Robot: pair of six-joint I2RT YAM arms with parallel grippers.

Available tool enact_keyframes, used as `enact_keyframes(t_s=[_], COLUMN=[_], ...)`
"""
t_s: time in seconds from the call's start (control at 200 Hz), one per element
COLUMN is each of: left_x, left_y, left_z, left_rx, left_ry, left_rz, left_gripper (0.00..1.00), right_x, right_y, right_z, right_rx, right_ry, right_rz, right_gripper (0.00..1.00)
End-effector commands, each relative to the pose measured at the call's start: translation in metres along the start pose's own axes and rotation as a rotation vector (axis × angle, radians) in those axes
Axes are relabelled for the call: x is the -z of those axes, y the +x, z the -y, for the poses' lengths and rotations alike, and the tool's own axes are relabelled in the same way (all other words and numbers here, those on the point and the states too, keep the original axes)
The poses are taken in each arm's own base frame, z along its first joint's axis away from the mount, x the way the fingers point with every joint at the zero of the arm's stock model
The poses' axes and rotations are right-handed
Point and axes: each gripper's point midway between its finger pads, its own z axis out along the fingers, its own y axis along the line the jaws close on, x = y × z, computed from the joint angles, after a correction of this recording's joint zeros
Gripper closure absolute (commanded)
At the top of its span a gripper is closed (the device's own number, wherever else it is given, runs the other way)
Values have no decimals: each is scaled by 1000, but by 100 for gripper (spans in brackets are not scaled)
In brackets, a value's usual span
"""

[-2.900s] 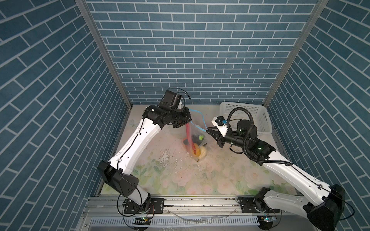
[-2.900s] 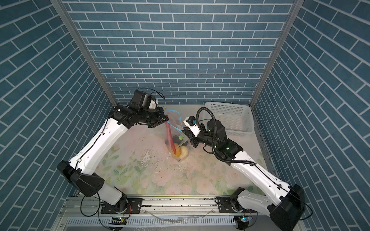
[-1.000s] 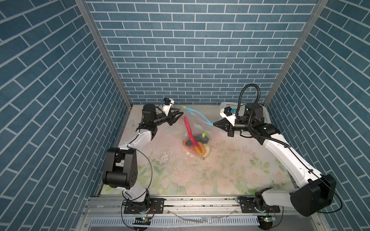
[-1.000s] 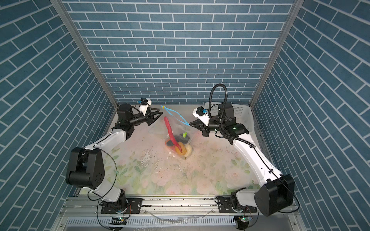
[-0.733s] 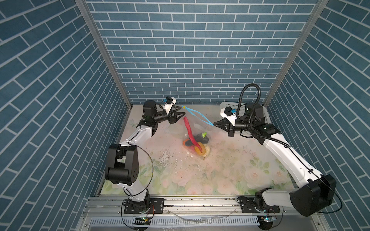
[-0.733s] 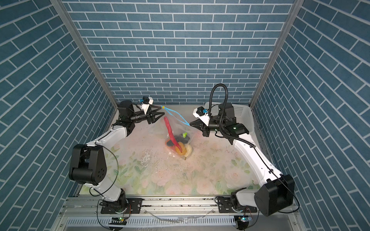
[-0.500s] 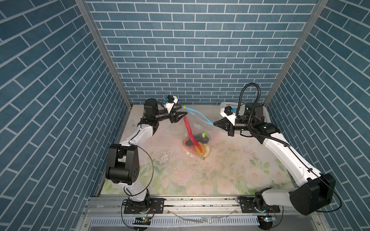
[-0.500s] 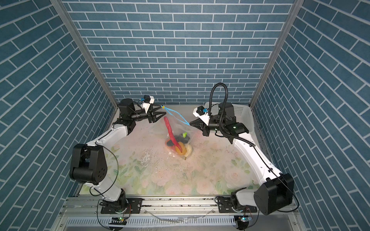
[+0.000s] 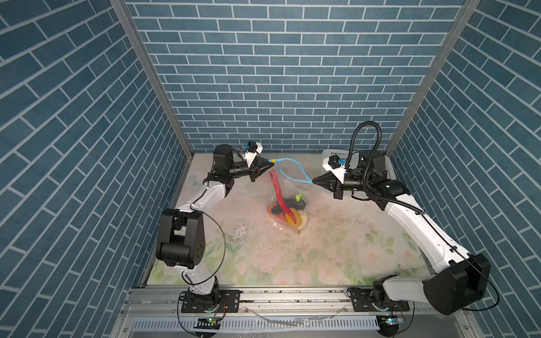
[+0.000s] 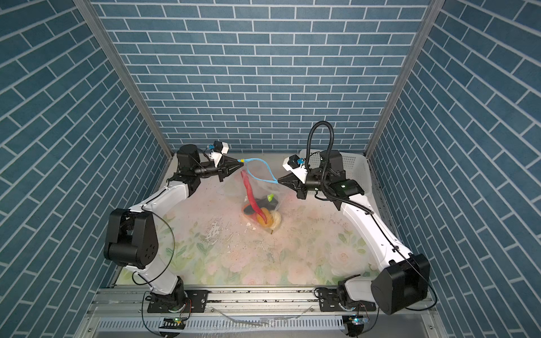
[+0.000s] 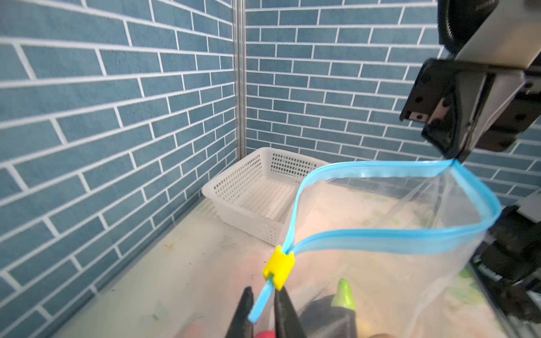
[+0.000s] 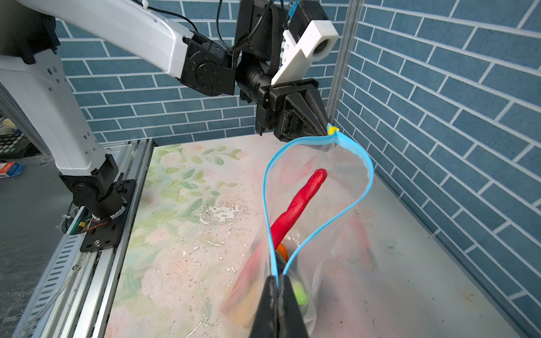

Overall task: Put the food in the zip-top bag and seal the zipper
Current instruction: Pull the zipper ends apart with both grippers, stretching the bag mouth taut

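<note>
Left tool (image 9: 270,166) pressed together, pinching end tab of thin light-blue zipper strip (image 11: 380,168) just behind small yellow slider (image 11: 278,265); right tool (image 9: 313,181) clamps opp. end. Btwn them hangs large clear crinkly zip-top bag (image 12: 330,240), mouth gaping, bottom on floral worktop (image 9: 322,248). Inside: long red strip (image 9: 277,188), black lumps (image 9: 292,201), orange pcs (image 9: 294,218). White perforated basket (image 11: 257,190) sits in rear corner.
</note>
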Motion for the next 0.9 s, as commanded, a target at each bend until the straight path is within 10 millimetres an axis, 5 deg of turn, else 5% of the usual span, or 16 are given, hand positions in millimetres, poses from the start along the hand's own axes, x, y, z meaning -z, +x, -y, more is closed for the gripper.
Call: enact_keyframes(t_s=[0.0,0.47,0.895], left_x=[-1,26,68], left_y=[-7,-23,-15], left_z=[6,17,46], left_rx=[-14,26,182], left_ry=[20,-197,-398], left_rz=[3,-13,-83], left_gripper=[100,100,100], right_x=[7,27,46], right_y=[-22,-28,-32], right_z=[2,13,28], right_rx=[56,57,37], right_ry=[6,85,154], right_rz=[36,12,-40], right_gripper=[100,100,100])
